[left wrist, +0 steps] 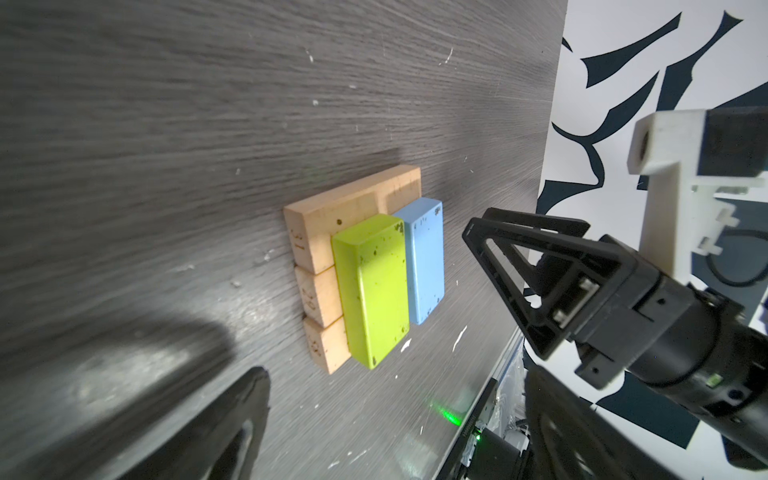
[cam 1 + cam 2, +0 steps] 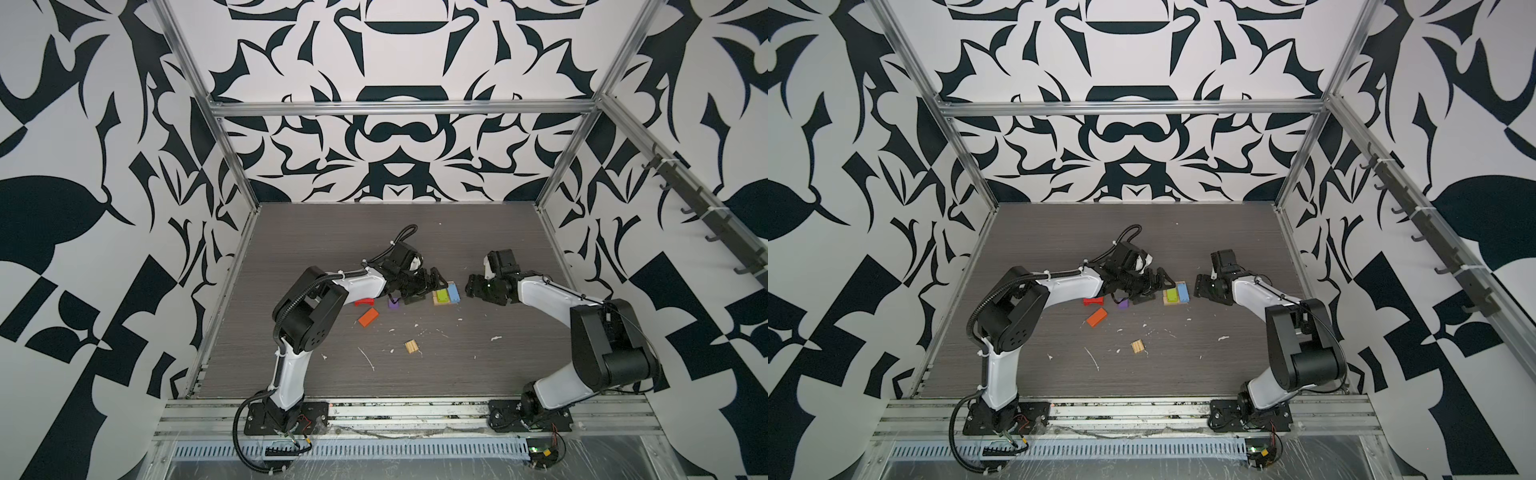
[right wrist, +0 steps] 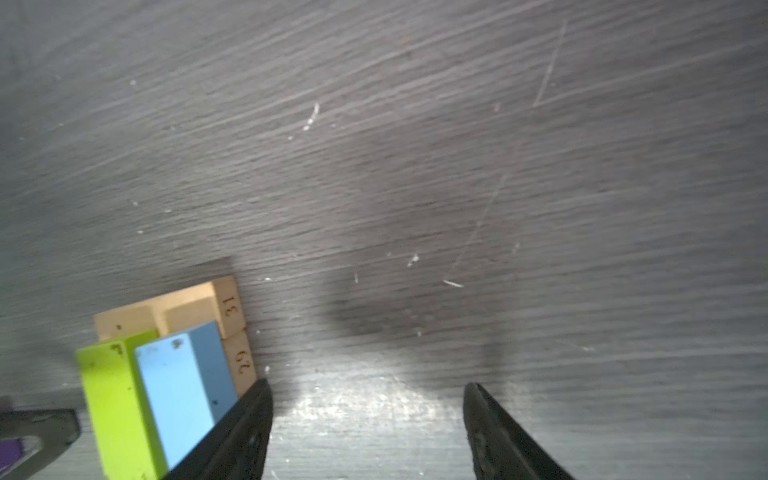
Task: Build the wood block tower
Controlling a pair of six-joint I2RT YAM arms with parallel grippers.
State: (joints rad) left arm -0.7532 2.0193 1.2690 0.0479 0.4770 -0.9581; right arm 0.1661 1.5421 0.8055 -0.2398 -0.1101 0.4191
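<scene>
Right wrist view shows the right gripper (image 3: 365, 384) spread open and empty, one finger (image 3: 249, 419) just beside the block tower (image 3: 120, 407) at its blue edge, bare table (image 3: 415, 166) ahead. In both top views the left gripper (image 2: 426, 287), wide open and empty, flanks the tower's other side

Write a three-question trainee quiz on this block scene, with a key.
1. True or false: the orange block lies on the tan planks.
2. Which block lies beside the lime green block on the planks? A) red B) light blue C) purple
3. What does the right gripper hold between its open jaws?
Key: 1 false; 2 B; 3 nothing.
</scene>
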